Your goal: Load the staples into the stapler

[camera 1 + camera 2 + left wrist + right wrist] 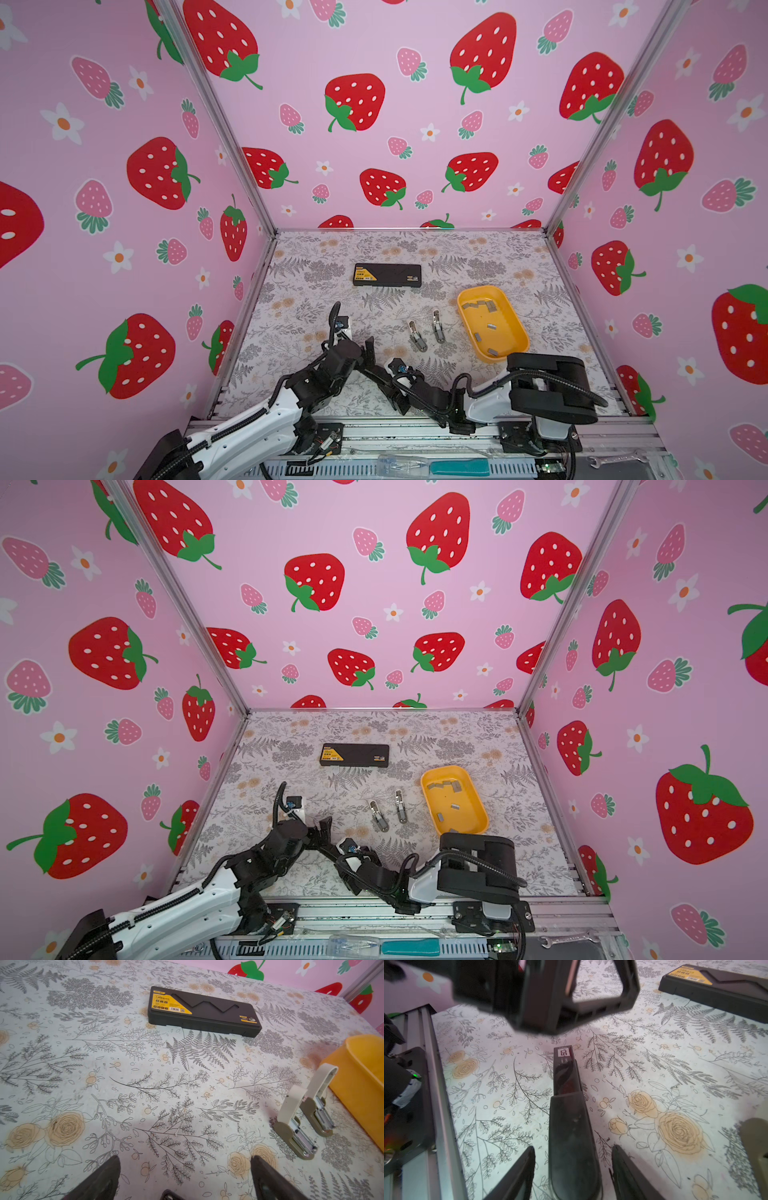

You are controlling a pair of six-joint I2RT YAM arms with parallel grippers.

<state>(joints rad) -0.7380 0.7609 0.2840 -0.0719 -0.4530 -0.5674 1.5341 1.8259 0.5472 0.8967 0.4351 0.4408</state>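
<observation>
Grey metal strips, the staples (pixel 478 305), lay scattered inside the yellow tray (pixel 510 328) on the right of the table (pixel 62 1076). None was in either gripper. The tray probably served to keep the loose strips together and within easy reach of the two staplers (pixel 417 334) just beside it.

Both staplers lay flat with their whitish lids swung up. The left wrist view showed the bare metal channels, most likely opened that way so a strip could drop in from above. A black case (pixel 386 274) sat well behind them and was not part of the job at hand.

Left arm: bent low over the near left of the table, wrist aimed across the cloth toward the case and staplers. The left gripper (pixel 185 1159) stood wide apart and empty above bare cloth.

Right arm: elbow folded near the tray's near end, forearm reaching across the middle until its wrist sat close under the left gripper. The right gripper (pixel 573 1148) had its fingers parted around a dark slim thing with a white label (pixel 564 1072) — lying on the table, a gap showing on each side, so not gripped. I could not tell what it was.

Judgement: loading not begun, and both grippers were well away from the tray.
</observation>
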